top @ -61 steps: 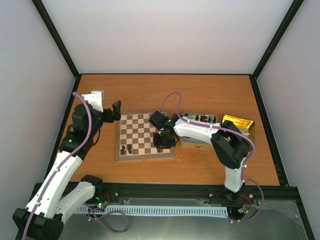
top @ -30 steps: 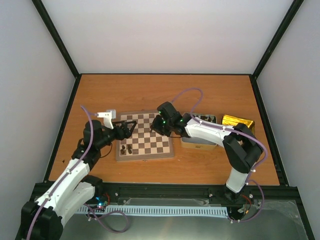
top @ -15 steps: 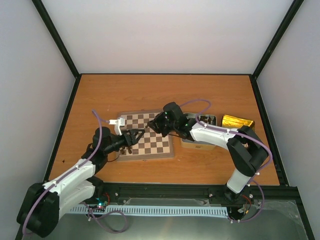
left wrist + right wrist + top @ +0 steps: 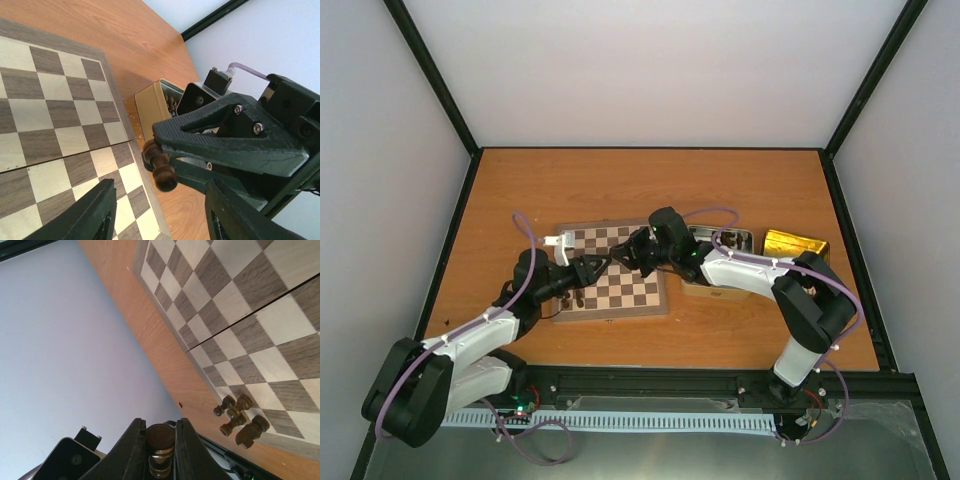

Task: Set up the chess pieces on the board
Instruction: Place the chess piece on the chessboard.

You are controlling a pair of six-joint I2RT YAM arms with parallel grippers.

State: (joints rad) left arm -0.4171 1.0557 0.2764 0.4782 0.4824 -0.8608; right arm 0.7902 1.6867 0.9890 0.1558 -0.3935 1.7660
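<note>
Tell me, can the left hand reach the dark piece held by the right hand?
Probably yes: the left hand, jaws apart, faces the dark piece in the right hand, nothing between.

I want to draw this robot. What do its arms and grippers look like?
The left arm and right arm are white tubes with chunky black joints. A thin purple cable loops along each. The left gripper and right gripper are black, each with two wedge-shaped fingers.
</note>
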